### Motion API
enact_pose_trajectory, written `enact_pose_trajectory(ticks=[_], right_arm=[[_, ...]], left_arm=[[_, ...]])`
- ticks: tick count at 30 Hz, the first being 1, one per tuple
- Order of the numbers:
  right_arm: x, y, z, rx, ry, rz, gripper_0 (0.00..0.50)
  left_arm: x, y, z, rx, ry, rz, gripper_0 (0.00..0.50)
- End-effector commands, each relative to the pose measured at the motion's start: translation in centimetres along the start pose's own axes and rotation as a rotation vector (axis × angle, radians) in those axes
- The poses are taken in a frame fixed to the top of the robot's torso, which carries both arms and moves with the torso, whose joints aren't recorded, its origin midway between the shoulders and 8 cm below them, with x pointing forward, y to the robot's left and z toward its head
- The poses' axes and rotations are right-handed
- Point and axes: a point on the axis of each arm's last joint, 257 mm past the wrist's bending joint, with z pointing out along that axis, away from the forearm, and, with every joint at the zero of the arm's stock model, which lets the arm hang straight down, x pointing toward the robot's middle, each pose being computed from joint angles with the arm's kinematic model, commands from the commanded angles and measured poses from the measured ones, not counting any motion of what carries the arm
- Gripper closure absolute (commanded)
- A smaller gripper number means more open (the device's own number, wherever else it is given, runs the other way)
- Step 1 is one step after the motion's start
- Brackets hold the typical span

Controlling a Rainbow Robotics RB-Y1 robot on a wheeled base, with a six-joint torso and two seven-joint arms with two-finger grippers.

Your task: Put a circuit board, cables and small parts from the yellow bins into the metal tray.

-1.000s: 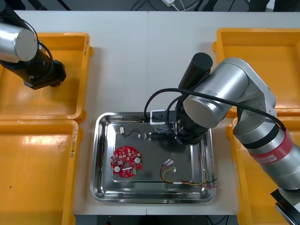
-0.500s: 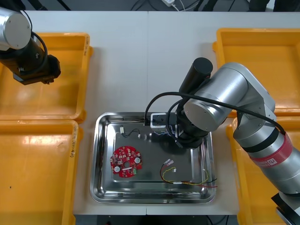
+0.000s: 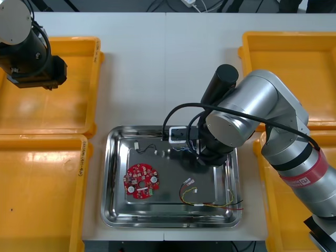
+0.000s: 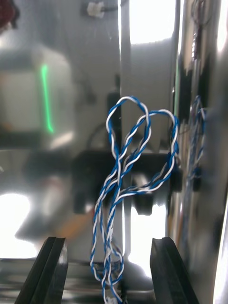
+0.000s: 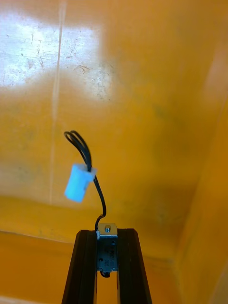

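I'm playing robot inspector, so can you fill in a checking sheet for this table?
Surface: light table, yellow bins at its sides, metal tray between them.
Job's things: red circuit board in the tray; small metal part held over the far left bin.
Clutter: nothing seen.
Grippers: left gripper shut on the small metal part; right gripper open over the blue and white cable in the tray.
Cables: black cable and red and yellow cable lie in the tray; a black lead with white plug runs from the held part.
Surroundings: dark cords beyond the table's far edge.
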Motion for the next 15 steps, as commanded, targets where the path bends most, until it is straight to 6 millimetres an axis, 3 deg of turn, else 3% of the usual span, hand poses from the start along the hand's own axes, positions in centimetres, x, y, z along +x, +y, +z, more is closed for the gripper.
enact_pose_trajectory(ticks=[1, 4, 15], right_arm=[[-0.7, -0.1, -2.0, 0.014, -0.032, 0.039, 0.000], [0.1, -0.2, -3.3, 0.020, -0.023, 0.047, 0.000], [2.2, -3.4, -8.4, 0.128, -0.096, 0.097, 0.000]], left_arm=[[-0.9, 0.8, -2.1, -0.005, -0.048, 0.032, 0.500], [-0.9, 0.4, -2.5, 0.001, -0.056, 0.033, 0.500], [-0.5, -1.1, -3.7, 0.025, -0.070, 0.041, 0.500]])
